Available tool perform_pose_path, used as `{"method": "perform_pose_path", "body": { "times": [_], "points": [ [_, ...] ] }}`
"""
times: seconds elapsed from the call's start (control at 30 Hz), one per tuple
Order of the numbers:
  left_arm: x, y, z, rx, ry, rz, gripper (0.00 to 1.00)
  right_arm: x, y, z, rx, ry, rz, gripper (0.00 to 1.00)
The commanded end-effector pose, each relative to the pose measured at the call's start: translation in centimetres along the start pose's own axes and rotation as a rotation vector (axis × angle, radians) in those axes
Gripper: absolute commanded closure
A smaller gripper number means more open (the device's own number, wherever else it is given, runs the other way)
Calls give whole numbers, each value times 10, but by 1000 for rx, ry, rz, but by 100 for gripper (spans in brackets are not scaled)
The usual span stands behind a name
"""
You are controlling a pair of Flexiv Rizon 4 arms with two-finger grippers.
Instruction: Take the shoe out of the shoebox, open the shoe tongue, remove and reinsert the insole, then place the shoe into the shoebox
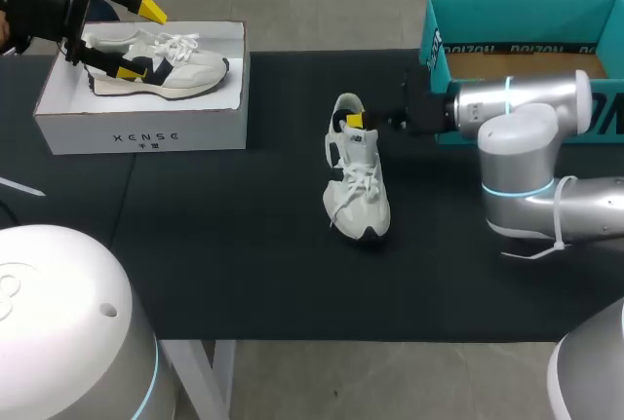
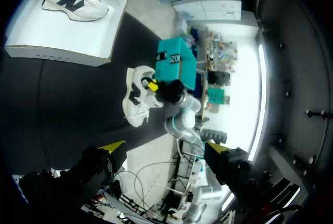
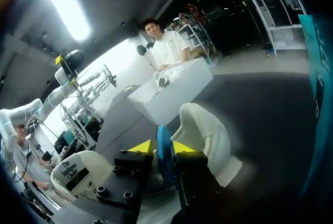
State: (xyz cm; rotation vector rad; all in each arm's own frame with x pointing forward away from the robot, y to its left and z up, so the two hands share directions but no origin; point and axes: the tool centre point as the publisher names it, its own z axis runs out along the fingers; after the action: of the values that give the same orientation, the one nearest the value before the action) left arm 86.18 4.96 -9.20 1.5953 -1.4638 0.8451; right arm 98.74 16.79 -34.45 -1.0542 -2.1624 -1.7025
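Right jaws: closed to a narrow gap on the blue insole (image 3: 165, 156), with one yellow fingertip (image 3: 141, 147) against each face.
Insole: it stands on edge between the right jaws, at the heel end of the shoe (image 1: 357, 186). How far it sits inside the shoe cannot be told.
Shoe: a white lace-up trainer with a dark side mark, upright on its sole near the middle of the worktop (image 1: 244, 254). Its heel points to the far edge and its toe to the near edge. In the right wrist view its heel rises just ahead of the right jaws.
Right arm (image 1: 517, 137): it comes in from the right side and crosses in front of the teal shoebox (image 1: 526, 16), ending at the shoe's heel.
Left jaws: spread wide, with nothing between the yellow fingertips (image 2: 112, 146). They hang high over the far left of the worktop, well apart from the shoe.
White shoebox (image 1: 141, 126): it lies open at the far left of the worktop, under and ahead of the left jaws.
Second shoe (image 1: 161, 64): a matching trainer upright on its sole inside the white shoebox.
Teal shoebox: it lies open at the far right, with a brown floor showing inside.
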Motion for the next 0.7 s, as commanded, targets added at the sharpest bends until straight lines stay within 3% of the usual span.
{"method": "perform_pose_path", "body": {
  "times": [0.03, 0.07, 0.1, 0.13, 0.23, 0.27, 0.33, 0.43, 0.5, 0.63, 0.7],
  "points": [
    [0, 0, 0, -1, -2, -1, 0, 0, 5, 0, -7, -5, -9, 53],
    [0, 0, 0, -1, -2, -1, 0, -1, 7, -1, -12, -6, -11, 42],
    [0, 0, 0, -1, -2, -1, 0, -1, 8, -1, -14, -7, -12, 16],
    [0, 0, 0, -1, -2, -1, 0, -2, 9, -1, -16, -7, -13, 11],
    [0, 0, 0, -1, -2, -1, 0, -2, 11, -1, -20, -10, -19, 15],
    [0, 0, 0, -1, -2, -1, 0, -2, 11, -1, -20, -9, -19, 25],
    [0, 0, 0, -1, -2, -1, 0, -1, 10, 1, -17, -3, -18, 21],
    [0, 0, 0, -1, -2, -1, 0, 0, 5, 3, -13, 1, -16, 4],
    [0, 0, 0, -1, -2, -1, 0, 0, 4, 3, -12, -4, -11, 7],
    [0, 0, 0, -1, -2, -1, 0, 0, 6, 1, -18, -14, -17, 54],
    [0, 0, 0, -1, -2, -1, 0, 1, 7, 1, -18, -13, -18, 60]
  ]
}}
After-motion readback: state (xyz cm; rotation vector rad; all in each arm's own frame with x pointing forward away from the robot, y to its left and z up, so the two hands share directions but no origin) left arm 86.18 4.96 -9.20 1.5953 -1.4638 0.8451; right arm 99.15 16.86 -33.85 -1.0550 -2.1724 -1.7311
